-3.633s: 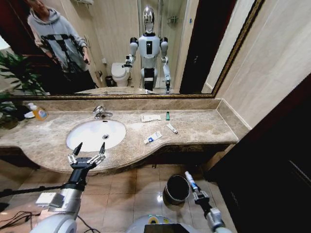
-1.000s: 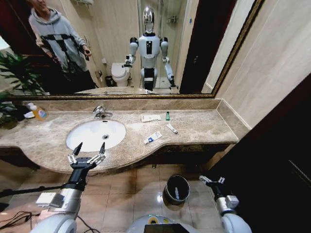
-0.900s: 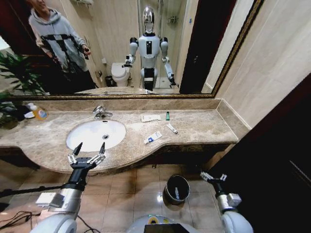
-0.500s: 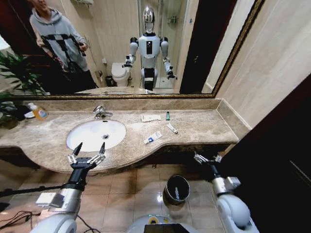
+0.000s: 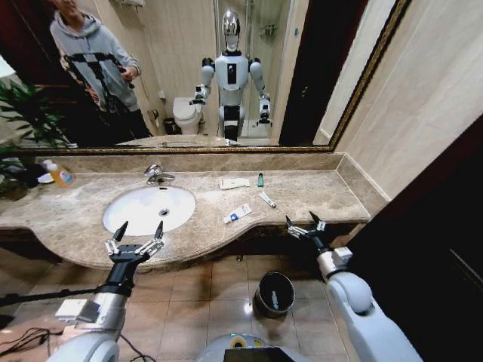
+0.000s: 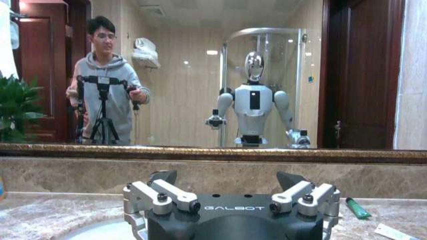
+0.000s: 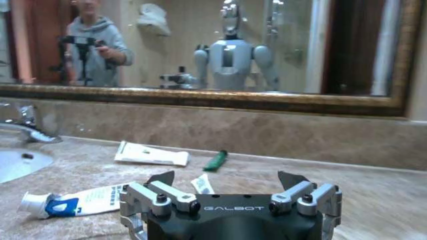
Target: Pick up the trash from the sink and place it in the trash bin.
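The trash lies on the marble counter to the right of the white sink [image 5: 136, 215]. It is a white tube with blue marks [image 5: 238, 214] [image 7: 73, 201], a smaller tube [image 5: 267, 200] [image 7: 202, 185], a flat white packet [image 5: 235, 183] [image 7: 152, 153] and a green piece [image 5: 260, 180] [image 7: 215, 160]. My right gripper [image 5: 303, 226] [image 7: 225, 179] hangs open and empty at the counter's front edge, facing these items. The black trash bin [image 5: 264, 285] stands on the floor below, with a white tube [image 5: 273, 300] inside. My left gripper [image 5: 136, 237] [image 6: 227, 177] waits open in front of the sink.
A chrome faucet [image 5: 157, 175] stands behind the basin, and a white-capped orange bottle [image 5: 59, 175] sits at the far left by a plant. A mirror runs along the back of the counter. A dark cabinet wall closes off the right side.
My right gripper held a tube above the bin 3.6 s ago. That tube now lies in the bin, and the gripper has risen, open, to the counter's edge. The left arm is unmoved.
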You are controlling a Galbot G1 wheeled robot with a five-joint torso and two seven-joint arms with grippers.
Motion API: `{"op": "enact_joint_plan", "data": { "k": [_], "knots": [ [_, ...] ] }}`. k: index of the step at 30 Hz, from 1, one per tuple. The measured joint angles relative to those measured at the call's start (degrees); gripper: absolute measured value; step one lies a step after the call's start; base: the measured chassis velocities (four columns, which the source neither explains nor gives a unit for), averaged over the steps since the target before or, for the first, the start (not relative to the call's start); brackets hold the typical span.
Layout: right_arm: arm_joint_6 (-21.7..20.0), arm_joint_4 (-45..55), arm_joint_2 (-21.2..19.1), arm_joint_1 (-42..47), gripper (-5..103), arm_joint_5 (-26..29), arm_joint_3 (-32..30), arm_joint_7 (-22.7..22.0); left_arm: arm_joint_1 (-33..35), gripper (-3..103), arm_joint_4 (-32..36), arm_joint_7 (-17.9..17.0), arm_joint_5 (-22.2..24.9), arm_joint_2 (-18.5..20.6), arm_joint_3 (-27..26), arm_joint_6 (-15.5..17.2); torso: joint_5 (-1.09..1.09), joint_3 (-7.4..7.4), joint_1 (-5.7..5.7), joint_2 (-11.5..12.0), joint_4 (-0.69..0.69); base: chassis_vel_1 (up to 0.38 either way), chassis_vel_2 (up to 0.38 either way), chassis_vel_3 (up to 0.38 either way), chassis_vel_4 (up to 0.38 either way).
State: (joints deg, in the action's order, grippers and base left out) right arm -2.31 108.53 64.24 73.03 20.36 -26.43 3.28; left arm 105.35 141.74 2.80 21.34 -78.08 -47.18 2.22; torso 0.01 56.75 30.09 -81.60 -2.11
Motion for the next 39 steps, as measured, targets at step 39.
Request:
{"op": "enact_joint_plan", "data": {
  "k": [39],
  "knots": [
    [-4.3,-22.7,-0.9,-24.6,70,-2.2,16.9,1.7,0.0,100,0.0,0.0,0.0,0.0,0.0,0.0,-0.01,-0.01,0.00,0.0,0.00,0.000,0.000,0.000,0.000]
  ]
}}
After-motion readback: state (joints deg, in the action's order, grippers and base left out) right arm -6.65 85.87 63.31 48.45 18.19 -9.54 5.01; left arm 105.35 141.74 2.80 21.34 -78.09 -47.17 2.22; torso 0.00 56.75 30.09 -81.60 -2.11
